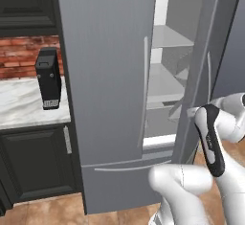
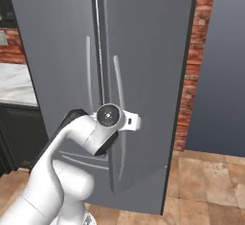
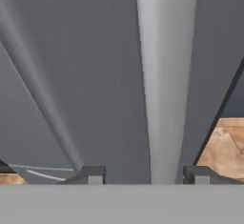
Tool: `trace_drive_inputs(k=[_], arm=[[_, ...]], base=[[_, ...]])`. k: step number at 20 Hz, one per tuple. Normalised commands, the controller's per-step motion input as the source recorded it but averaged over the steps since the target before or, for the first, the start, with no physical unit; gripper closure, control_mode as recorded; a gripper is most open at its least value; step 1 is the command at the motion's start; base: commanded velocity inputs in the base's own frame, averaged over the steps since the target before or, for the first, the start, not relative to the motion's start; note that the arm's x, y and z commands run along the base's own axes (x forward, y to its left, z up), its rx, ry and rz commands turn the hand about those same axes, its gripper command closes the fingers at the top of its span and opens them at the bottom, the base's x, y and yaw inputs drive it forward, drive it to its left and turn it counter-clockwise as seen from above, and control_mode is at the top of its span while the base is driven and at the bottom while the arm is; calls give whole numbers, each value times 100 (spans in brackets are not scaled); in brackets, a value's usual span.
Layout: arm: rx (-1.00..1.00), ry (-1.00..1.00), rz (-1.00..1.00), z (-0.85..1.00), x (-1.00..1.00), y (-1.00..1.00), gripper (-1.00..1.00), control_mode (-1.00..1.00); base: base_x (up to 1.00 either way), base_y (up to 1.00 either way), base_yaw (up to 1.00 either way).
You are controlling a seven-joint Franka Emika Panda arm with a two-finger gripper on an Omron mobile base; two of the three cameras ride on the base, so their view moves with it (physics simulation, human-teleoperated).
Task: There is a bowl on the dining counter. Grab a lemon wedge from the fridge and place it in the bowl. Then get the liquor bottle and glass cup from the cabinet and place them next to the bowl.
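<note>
**Fridge door ajar, claw loose around the handle**

The fridge is tall, grey and made of steel. In the left base view its right door stands partly open, and pale shelves show in the gap. The left door is shut, with a long thin curved handle on it. A wide drawer front sits below the doors.

In the hand view the gripper sits right at the door's handle. The pale bar runs up between the two dark fingertips. The tips stand apart on both sides of the bar, with a gap on each side, so the claw is released and is not squeezing it.

The white arm reaches up to the fridge front in the right base view.

Left of the fridge is a white marble worktop. A black box-shaped appliance stands on it, in front of a red brick wall. Black cabinets sit under the worktop. The floor has tan tiles.
</note>
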Motion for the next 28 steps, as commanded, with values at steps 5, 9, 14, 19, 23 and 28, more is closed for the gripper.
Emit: trace_drive_inputs(k=[5,9,14,19,23,28], arm=[[-30,0,-4,15,-100,16,-100,-100],[-41,0,-3,30,-100,44,-100,-100],[-49,1,0,47,-100,80,-100,-100],[-38,0,0,63,-99,28,-100,-100],[-44,0,0,16,-53,66,-100,-100],[-38,1,3,-5,38,100,-100,-100]], base=[[0,0,0],[0,0,0],[0,0,0],[0,0,0],[0,0,0],[0,0,0]])
